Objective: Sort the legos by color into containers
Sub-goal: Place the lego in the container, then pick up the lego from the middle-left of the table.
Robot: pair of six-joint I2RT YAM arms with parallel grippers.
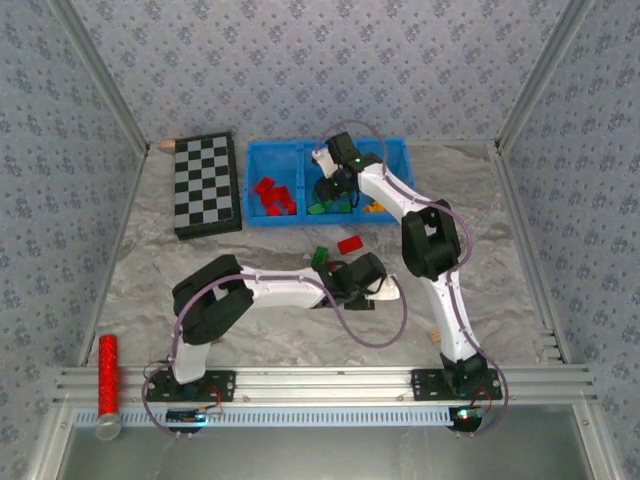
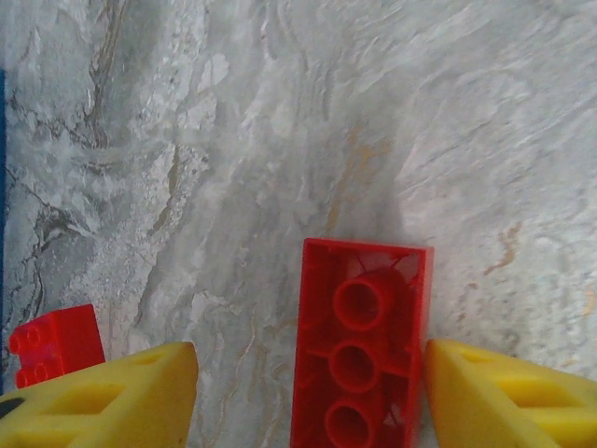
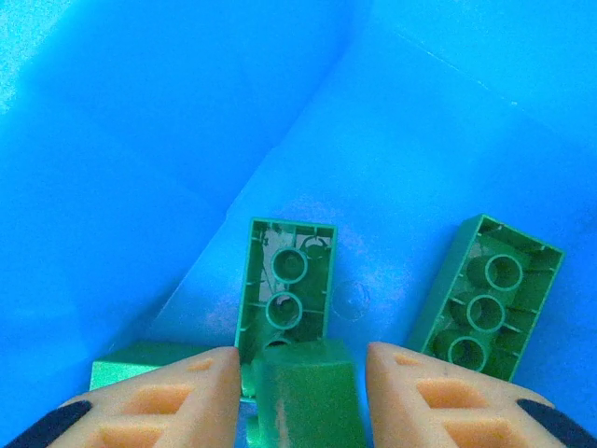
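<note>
Grey marbled table (image 1: 250, 330), boxed in by walls (image 1: 300, 60) papered in a small blue-grey pattern, with aluminium posts at the corners. At the far edge, in the centre, lies a bright blue tray (image 1: 275, 146) split into three open compartments. Its left compartment holds a pile of red bricks (image 1: 272, 195), the middle one holds green bricks (image 1: 322, 208), and the right one holds orange-yellow bricks (image 1: 375, 208). A black-and-white checkerboard (image 1: 206, 185) lies just left of the tray.

The right arm reaches over the middle compartment, and the right gripper (image 3: 300, 383) hangs low inside it. Its peach fingers (image 3: 187, 397) stand slightly apart around a green brick (image 3: 308, 401), with a thin gap showing on each side. Beyond it, two more green pieces lie hollow side up on the blue floor.

The left arm stretches across mid-table. The left gripper (image 2: 308, 364) has its yellow fingers (image 2: 121, 397) spread wide around a long red brick (image 2: 359, 345), which lies hollow side up on the table. One finger is just beside the brick and the other is well clear. A small red brick (image 2: 56, 345) lies off to one side, near the tray wall. From above, a loose green brick (image 1: 321, 256) sits on the table in front of the tray.

Bare table stretches to the right of the right arm and along the near left. A red cylinder (image 1: 108, 375) rests on the aluminium rail (image 1: 330, 380) at the near edge.
</note>
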